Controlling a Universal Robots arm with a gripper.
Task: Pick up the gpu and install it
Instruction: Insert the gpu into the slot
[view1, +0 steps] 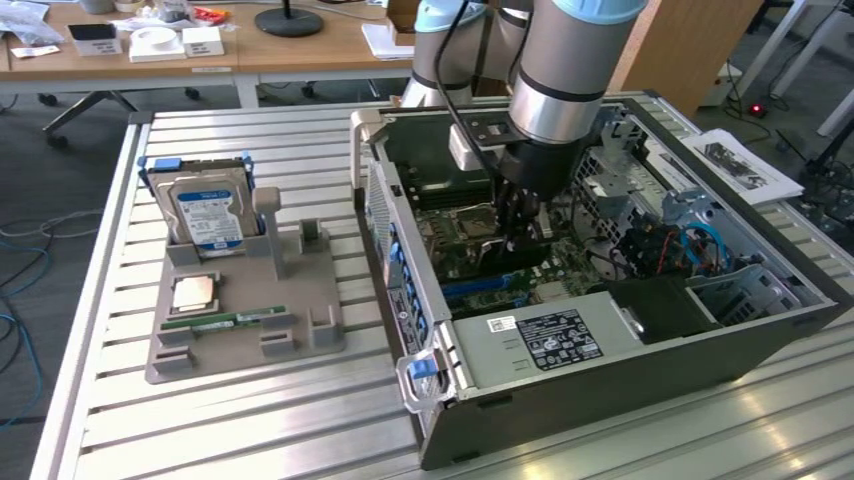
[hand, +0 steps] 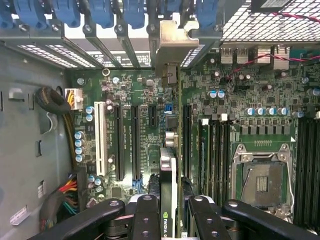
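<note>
Gpu (hand: 168, 190) gripped inside the open computer case (view1: 627, 385)
The jaws are clamped on the gpu's 2 faces — the card stands on edge over the motherboard (hand: 135, 90) and its row of slots, metal bracket (hand: 172, 40) towards the case's rear wall. The case lies on its side on the slatted surface (view1: 267, 430) — a hard drive (view1: 211, 215) stands in a holder (view1: 240, 335) beside it.

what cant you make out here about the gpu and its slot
- Wrist view: gpu is edge-on; its connector edge lies behind its own body, so seating is unclear.
- Exterior view: gripper hides where the card meets the motherboard.
- Exterior view: hard drive label print is too small.
</note>
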